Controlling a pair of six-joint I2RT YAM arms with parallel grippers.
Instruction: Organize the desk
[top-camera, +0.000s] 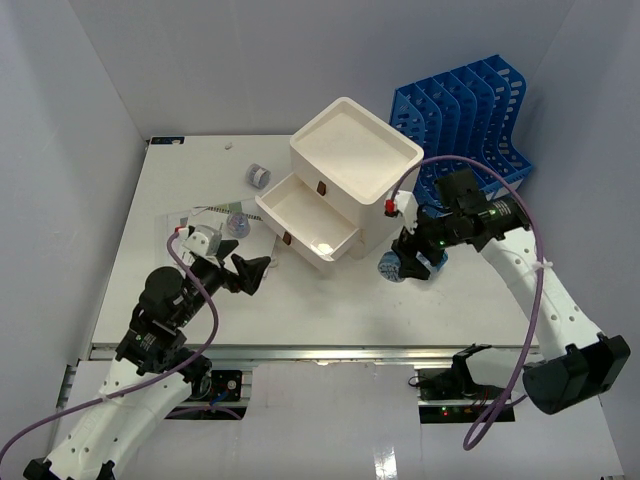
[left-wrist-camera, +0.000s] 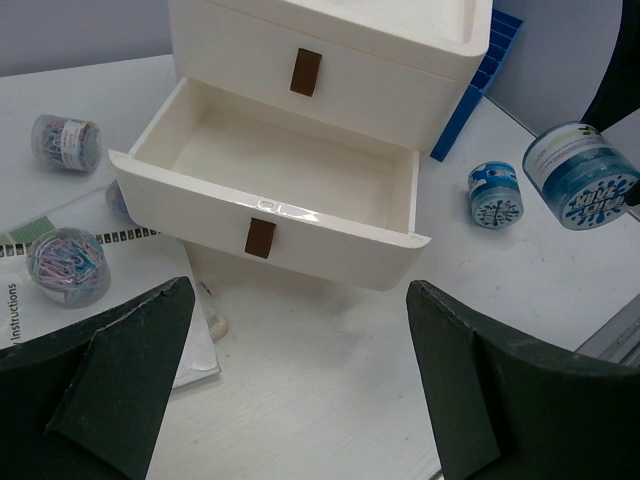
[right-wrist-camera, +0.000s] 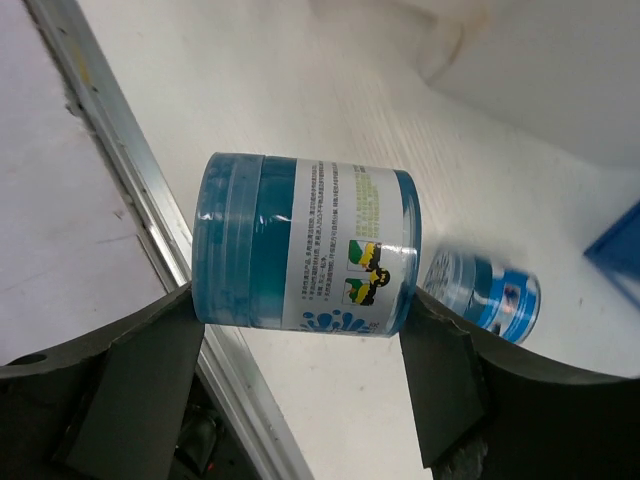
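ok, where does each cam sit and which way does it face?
Top external: above and behind the bases, looking down on the desk; left arm and right arm show.
Left wrist: facing the open drawer; open left gripper shows.
Right wrist: looking down at the front rail; right gripper clamps the blue jar.
Shared: all see that jar.

The jaws clamp a blue jar (right-wrist-camera: 305, 245) by its ends over the desk (right-wrist-camera: 300, 80), a second jar (right-wrist-camera: 490, 290) beyond.
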